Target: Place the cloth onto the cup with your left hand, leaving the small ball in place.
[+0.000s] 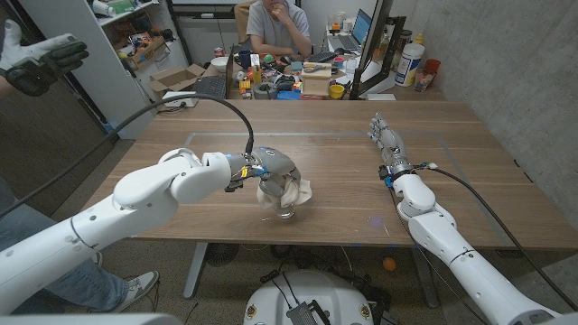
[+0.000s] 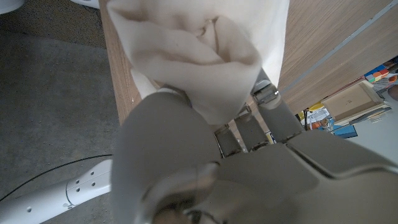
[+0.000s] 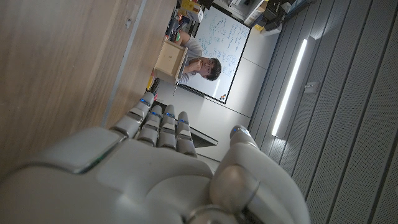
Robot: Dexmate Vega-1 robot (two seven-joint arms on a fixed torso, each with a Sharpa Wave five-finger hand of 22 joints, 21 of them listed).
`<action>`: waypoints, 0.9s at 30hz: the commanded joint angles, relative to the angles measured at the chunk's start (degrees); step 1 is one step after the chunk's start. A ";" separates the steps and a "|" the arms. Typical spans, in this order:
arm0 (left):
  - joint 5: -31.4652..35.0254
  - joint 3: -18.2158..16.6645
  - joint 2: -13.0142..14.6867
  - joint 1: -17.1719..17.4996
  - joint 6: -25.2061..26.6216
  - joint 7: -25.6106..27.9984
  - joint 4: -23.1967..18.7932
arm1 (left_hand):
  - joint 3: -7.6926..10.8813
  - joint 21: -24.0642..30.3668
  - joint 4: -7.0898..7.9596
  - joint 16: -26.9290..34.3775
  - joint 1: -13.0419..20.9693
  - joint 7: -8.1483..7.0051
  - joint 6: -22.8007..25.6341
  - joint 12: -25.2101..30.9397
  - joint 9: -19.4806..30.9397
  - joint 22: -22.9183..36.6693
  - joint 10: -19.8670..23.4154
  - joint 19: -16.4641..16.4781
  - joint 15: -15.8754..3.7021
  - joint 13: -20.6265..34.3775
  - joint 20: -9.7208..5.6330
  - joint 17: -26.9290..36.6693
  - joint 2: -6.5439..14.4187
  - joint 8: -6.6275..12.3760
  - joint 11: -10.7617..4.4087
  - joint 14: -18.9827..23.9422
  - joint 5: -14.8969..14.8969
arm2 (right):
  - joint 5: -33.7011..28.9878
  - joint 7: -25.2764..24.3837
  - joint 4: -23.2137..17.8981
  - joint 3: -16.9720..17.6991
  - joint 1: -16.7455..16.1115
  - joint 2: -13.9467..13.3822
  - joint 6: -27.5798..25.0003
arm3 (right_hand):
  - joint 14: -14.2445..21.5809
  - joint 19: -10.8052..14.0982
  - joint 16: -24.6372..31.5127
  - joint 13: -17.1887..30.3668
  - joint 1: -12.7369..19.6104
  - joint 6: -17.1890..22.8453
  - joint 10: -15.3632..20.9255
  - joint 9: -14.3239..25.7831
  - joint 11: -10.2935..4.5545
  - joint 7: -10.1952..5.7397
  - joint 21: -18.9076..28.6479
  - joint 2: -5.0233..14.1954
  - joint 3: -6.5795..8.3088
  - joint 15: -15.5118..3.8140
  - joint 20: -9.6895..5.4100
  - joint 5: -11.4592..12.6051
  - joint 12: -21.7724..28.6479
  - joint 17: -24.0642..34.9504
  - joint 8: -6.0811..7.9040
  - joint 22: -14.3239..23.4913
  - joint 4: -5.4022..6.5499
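Cloth (image 1: 287, 192) bunched over cup (image 1: 285, 213), we see left robot hand (image 1: 271, 168) gripping it; right robot hand (image 1: 388, 140) empty above tabletop (image 1: 334, 135), fingers straight.

Wooden table (image 1: 334, 135) across the middle of the head view. Behind its far edge, a seated person (image 1: 278, 27) at a cluttered desk, with a laptop (image 1: 350, 32) and a white container (image 1: 410, 63) nearby. Cardboard box (image 1: 176, 81) behind the table, left of centre.
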 commanded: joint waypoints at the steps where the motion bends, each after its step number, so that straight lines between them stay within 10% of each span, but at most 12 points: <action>1: -0.26 1.23 -0.90 -2.44 2.00 -3.71 -0.64 | 0.30 -0.48 0.39 -0.26 -1.22 -0.05 -0.92 -0.36 0.13 0.12 -0.98 -0.29 -0.25 0.40 0.77 -0.20 0.02 -0.26 0.48 -1.26 -0.42 | 0.27 0.12 -0.20 0.37 -0.29 -0.25 0.00 | 0.56 0.74 0.14 0.12 0.07 0.43 0.59 0.21 0.23 0.16 -0.08 -0.53 -0.06 0.13 0.04 0.29 -0.40 0.13 0.09 0.17 -0.32; 27: 0.51 2.68 -2.93 -5.89 6.55 -10.52 -3.37 | 0.49 -4.17 2.49 -0.29 -7.67 0.01 -10.72 -2.97 0.71 0.36 -9.53 -4.14 3.73 1.48 4.27 -1.69 -0.54 -3.56 3.75 -8.80 -1.81 | 1.07 0.81 0.27 1.06 -0.75 -0.25 1.39 | 0.71 0.94 0.12 0.13 0.05 0.54 0.69 0.21 0.11 0.12 -0.05 -0.52 -0.13 0.12 0.11 0.31 -0.49 0.14 0.09 0.19 -0.42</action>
